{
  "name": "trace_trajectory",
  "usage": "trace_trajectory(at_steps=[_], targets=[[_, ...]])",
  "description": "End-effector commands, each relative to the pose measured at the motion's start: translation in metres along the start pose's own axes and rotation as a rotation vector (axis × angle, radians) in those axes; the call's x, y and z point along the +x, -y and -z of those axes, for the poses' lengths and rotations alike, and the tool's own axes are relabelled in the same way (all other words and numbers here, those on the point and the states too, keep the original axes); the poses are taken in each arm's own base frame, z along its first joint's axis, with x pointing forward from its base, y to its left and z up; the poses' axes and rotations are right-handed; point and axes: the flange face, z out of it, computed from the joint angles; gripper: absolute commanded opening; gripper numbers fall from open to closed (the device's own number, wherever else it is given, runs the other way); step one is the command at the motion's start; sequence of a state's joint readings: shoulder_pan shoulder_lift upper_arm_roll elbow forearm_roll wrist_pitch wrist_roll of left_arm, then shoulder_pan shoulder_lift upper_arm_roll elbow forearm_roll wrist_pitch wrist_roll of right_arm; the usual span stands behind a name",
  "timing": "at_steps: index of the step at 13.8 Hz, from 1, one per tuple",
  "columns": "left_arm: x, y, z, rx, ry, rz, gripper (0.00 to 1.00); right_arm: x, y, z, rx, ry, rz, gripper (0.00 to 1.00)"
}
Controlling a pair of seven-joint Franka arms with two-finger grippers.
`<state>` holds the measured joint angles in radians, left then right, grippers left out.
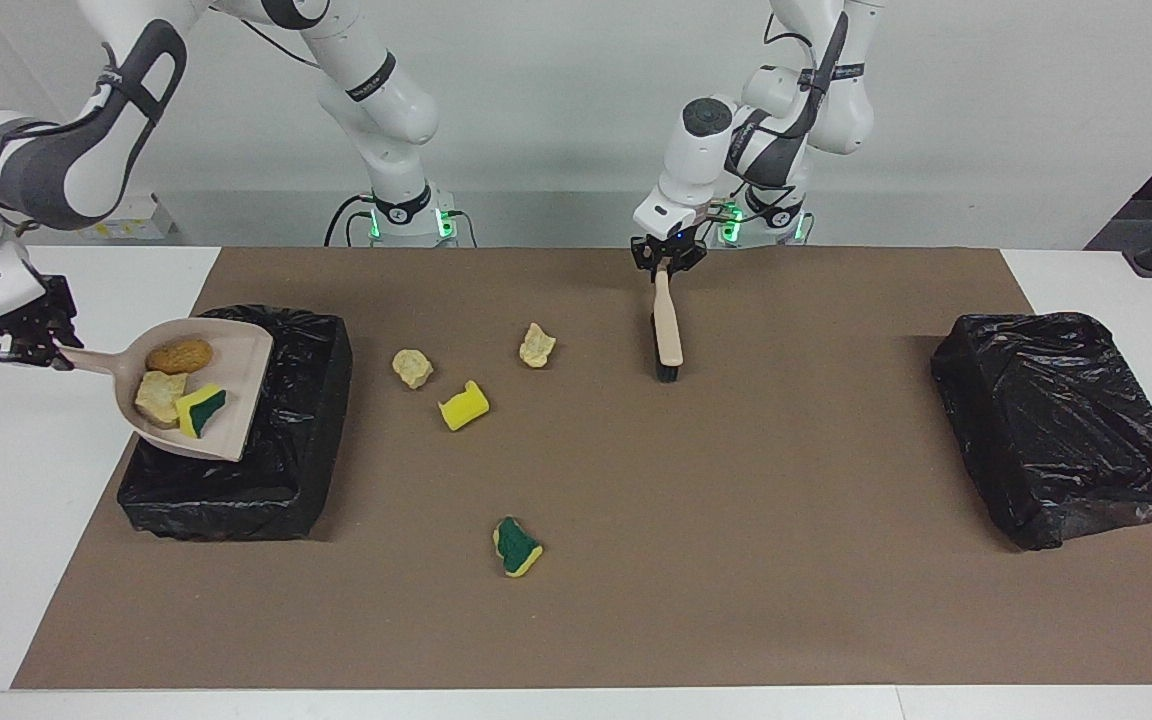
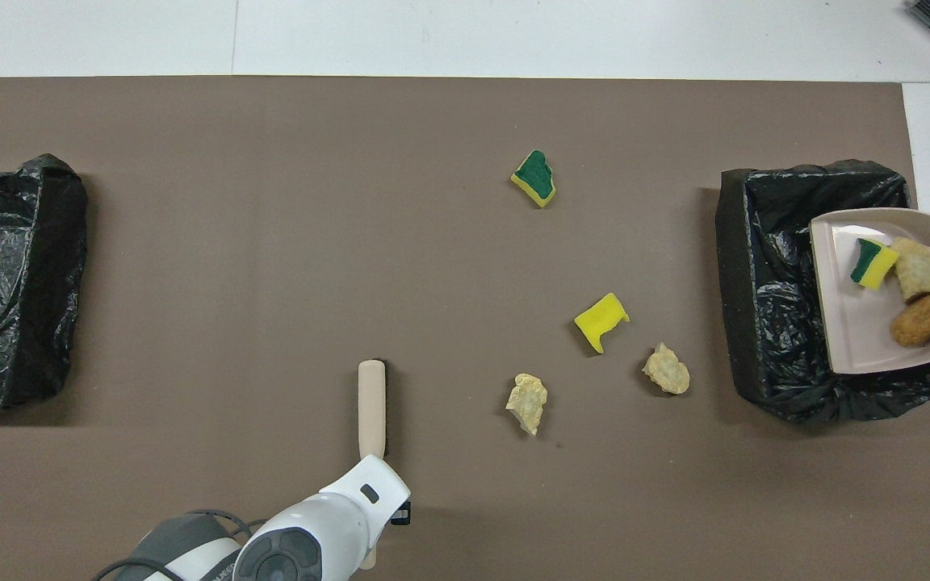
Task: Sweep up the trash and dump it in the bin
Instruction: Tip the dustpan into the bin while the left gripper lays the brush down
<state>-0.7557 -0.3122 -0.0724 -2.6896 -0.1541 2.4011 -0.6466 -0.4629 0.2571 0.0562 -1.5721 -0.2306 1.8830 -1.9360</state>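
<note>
My right gripper (image 1: 36, 348) is shut on the handle of the beige dustpan (image 1: 226, 385), which it holds over the black-lined bin (image 1: 286, 440) at the right arm's end. In the dustpan (image 2: 844, 323) lie an orange-brown lump (image 2: 925, 319), a tan lump (image 2: 920, 268) and a yellow-and-green sponge piece (image 2: 873, 262). Loose trash lies on the mat: two tan lumps (image 1: 413, 367) (image 1: 537, 344), a yellow sponge bit (image 1: 463, 406) and a green-and-yellow piece (image 1: 516, 546). My left gripper (image 1: 665, 266) is shut on the beige brush (image 1: 669, 330), bristles at the mat.
A second black-lined bin (image 1: 1061, 425) stands at the left arm's end of the brown mat (image 1: 736, 560). White table edge surrounds the mat. The right gripper is outside the overhead view; there the left wrist covers the brush handle's end.
</note>
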Motion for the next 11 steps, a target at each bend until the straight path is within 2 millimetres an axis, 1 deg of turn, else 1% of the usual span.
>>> trace_trajectory(at_steps=[1,2,4,5,6,7,8,10,11], targets=[[0.005,0.002,-0.001,-0.001,-0.011,0.019,0.77,0.048,-0.012,0.041,-0.011,0.129,-0.025,0.00],[0.016,0.004,0.004,-0.003,-0.012,0.028,1.00,0.057,-0.014,0.045,-0.006,0.147,-0.033,0.00],[0.046,0.018,0.030,-0.006,-0.010,0.052,1.00,0.088,-0.022,0.048,0.005,0.203,-0.052,0.00],[0.064,0.027,0.049,-0.003,0.004,0.043,1.00,0.113,-0.025,0.058,0.011,0.274,-0.082,0.00],[0.082,0.038,0.068,-0.008,0.002,0.041,1.00,0.136,-0.024,0.062,0.017,0.348,-0.104,0.00],[0.098,0.051,0.084,-0.017,-0.009,0.044,1.00,0.142,-0.018,0.065,0.016,0.388,-0.133,0.00],[0.111,0.065,0.098,-0.021,-0.015,0.031,1.00,0.143,-0.016,0.063,0.021,0.394,-0.142,0.00],[0.140,0.102,0.124,-0.030,-0.030,-0.018,1.00,0.136,-0.013,0.068,0.038,0.444,-0.143,0.00],[0.154,0.123,0.141,-0.032,-0.035,-0.020,1.00,0.135,-0.010,0.082,0.032,0.460,-0.145,0.00]])
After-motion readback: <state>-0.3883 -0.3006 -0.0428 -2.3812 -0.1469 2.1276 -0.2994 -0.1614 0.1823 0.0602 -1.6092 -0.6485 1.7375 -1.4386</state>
